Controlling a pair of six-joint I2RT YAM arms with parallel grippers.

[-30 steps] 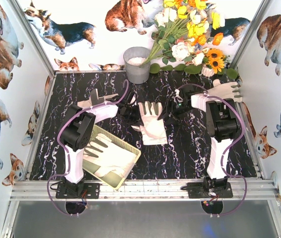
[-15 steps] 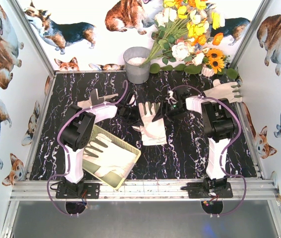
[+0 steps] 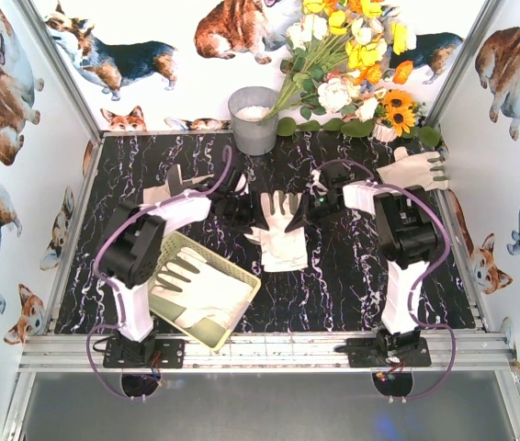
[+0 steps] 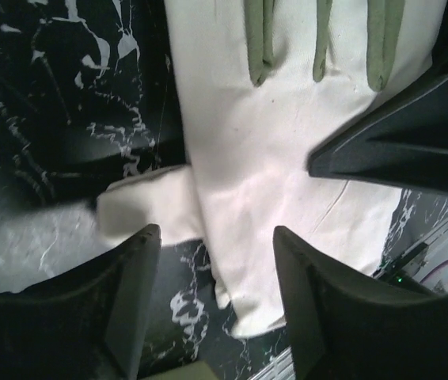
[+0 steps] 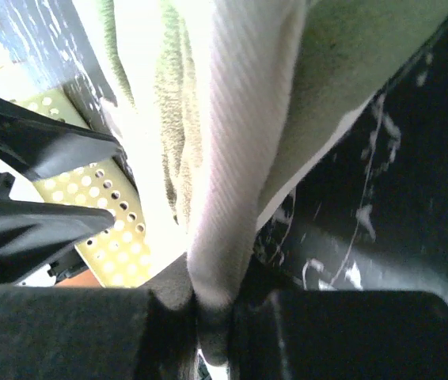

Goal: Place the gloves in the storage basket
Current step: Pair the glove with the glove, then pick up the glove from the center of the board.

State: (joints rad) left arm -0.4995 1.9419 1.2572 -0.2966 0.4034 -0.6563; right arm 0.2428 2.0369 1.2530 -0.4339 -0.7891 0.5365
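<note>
Swung leftward over the past second, the right gripper [image 3: 304, 208] is clamped on a raised fold of the centre glove [image 3: 278, 237] on the black marble table [image 3: 352, 276]. The left gripper [image 3: 239, 208] hangs with fingers spread beside the glove's thumb edge. 1 other glove lies in the storage basket [image 3: 232, 268], near left.

glove [image 5: 240, 119]: matt ribbed cream cloth (grey patches smoother); basket [image 5: 121, 237]: smooth perforated plastic; table [image 3: 352, 276]: glossy marbled top; bucket [image 3: 254, 129]: dull metal.
</note>
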